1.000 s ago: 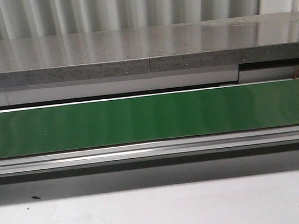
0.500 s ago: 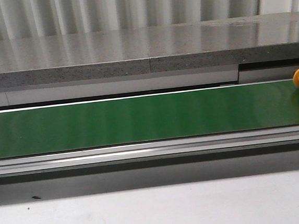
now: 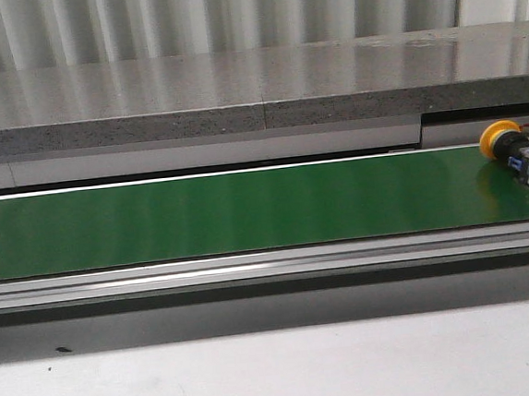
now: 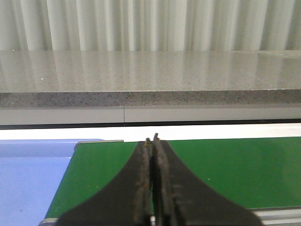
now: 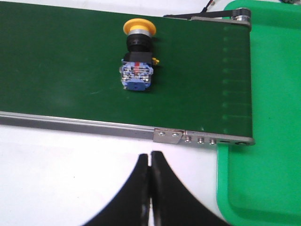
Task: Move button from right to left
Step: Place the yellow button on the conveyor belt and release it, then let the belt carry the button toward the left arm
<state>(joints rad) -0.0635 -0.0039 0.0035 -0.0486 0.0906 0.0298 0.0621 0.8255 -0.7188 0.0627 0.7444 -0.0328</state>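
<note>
The button (image 3: 520,153) lies on its side at the right end of the green conveyor belt (image 3: 247,209), its orange-yellow cap toward the left and back. In the right wrist view the button (image 5: 137,59) lies on the belt (image 5: 56,61) with its blue-grey body nearer my right gripper (image 5: 150,154). That gripper is shut and empty over the white table, short of the belt's edge. My left gripper (image 4: 153,138) is shut and empty above the belt's left end (image 4: 225,165). Neither gripper shows in the front view.
A green tray (image 5: 263,160) sits past the belt's right end. A blue tray (image 4: 33,179) lies past its left end. A grey stone-like shelf (image 3: 255,88) runs behind the belt, an aluminium rail (image 3: 271,267) along its front, with white table (image 3: 280,373) before it.
The button has come into the front view from the right edge and moved left along the belt. One second ago it was only partly in sight.
</note>
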